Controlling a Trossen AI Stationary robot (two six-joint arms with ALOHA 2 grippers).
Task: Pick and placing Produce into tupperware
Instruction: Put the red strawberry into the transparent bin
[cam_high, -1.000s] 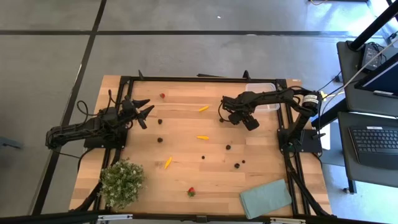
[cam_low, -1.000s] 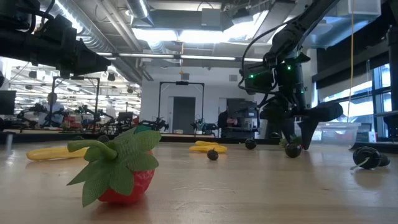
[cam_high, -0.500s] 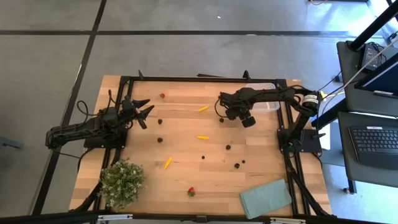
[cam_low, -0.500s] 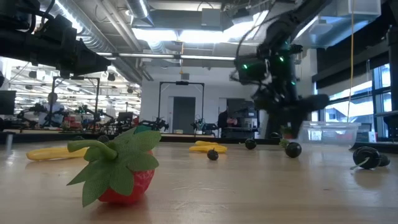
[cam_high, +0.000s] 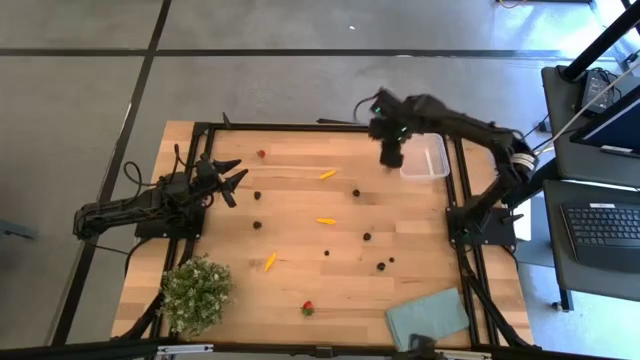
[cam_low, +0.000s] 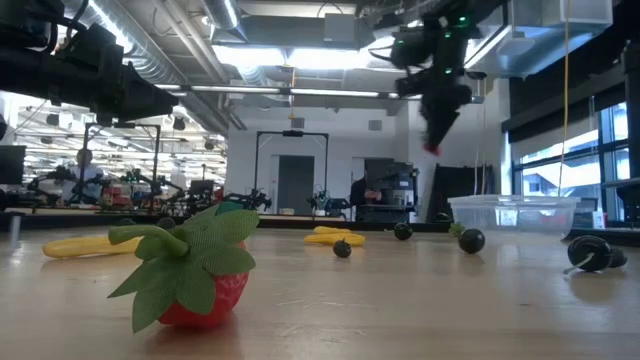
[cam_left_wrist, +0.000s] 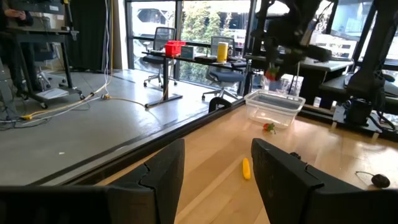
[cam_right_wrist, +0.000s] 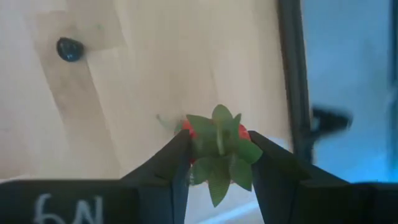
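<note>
Strawberry (cam_right_wrist: 214, 146) pinched in my right gripper (cam_right_wrist: 217, 155), raised beside the container (cam_high: 425, 157); left gripper (cam_high: 228, 177) hangs open.

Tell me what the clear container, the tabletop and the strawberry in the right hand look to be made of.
Small clear rectangular container: thin glossy plastic, since the room shows through its walls. Pale tabletop: wood with a smooth satin finish, going by its visible plank seams and grain. Small red strawberry pinched in the right hand: likely artificial, as its green leaves look like woven fabric.
</note>
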